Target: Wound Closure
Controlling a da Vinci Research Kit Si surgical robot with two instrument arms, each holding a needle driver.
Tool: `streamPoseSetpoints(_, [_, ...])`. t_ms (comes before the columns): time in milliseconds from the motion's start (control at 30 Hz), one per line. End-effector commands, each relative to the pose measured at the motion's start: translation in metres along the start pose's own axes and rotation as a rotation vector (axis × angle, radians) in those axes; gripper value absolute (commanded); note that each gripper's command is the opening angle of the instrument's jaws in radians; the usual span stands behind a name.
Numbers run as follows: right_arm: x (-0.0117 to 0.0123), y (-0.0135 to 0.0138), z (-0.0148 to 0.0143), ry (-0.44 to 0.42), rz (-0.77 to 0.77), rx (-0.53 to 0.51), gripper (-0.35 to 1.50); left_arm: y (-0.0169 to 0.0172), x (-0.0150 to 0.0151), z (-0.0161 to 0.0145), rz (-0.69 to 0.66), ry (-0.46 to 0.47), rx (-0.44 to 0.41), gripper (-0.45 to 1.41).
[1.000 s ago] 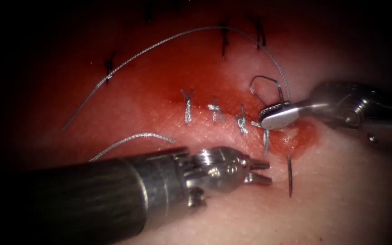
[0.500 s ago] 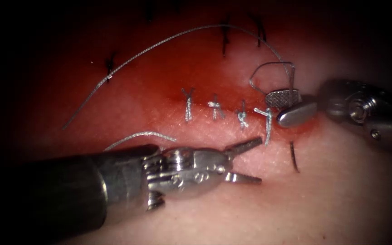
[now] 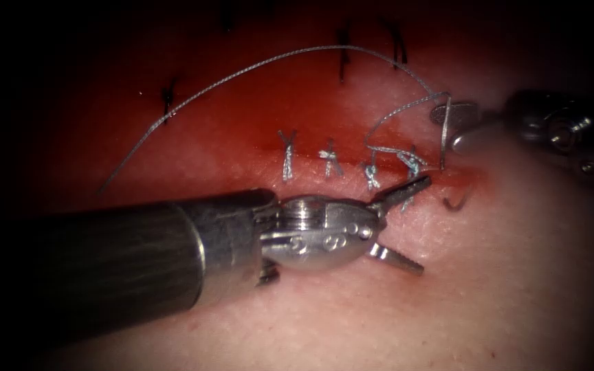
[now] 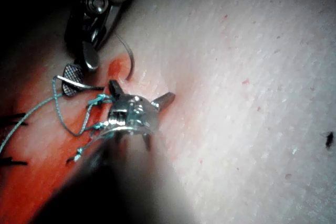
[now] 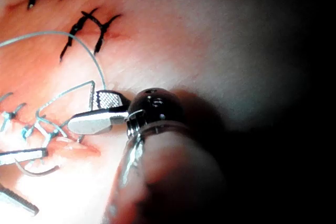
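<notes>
Endoscope view shows the left tool (image 3: pixel 400 227) in the middle with its jaws spread wide, holding nothing. At the upper right, the right tool (image 3: pixel 452 127) has its jaws apart with the thread (image 3: pixel 256 65) between them. The needle (image 3: pixel 456 201) pokes out of the tissue (image 3: pixel 517 288) just right of the cut (image 3: pixel 352 172).

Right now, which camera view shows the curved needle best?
The right wrist view: the needle shows the most of its curve there, passed through the tissue, held by neither tool. The endoscope view shows a short hook at the right end of the cut. The left wrist view shows a thin arc.
</notes>
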Motion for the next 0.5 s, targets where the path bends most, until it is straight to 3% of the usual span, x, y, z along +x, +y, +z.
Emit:
streamPoseSetpoints(33, [-0.0001, 0.0001, 0.0005, -0.006, -0.001, 0.004, 1.21, -0.0004, -0.0001, 0.0010, -0.014, -0.001, 0.003, 0.71])
streamPoseSetpoints(167, [-0.0003, -0.0003, -0.0004, -0.046, -0.005, -0.022, 1.06, -0.0009, 0.0000, 0.0021, -0.072, 0.024, 0.000, 0.52])
streamPoseSetpoints(300, [-0.0006, -0.0006, -0.0011, -0.059, -0.007, -0.046, 1.01, -0.0014, 0.0000, 0.0026, -0.092, 0.034, 0.005, 0.54])
streamPoseSetpoints(500, [-0.0004, -0.0009, -0.0024, -0.042, -0.007, -0.073, 0.96, -0.0021, -0.0002, 0.0035, -0.156, 0.064, 0.031, 0.25])
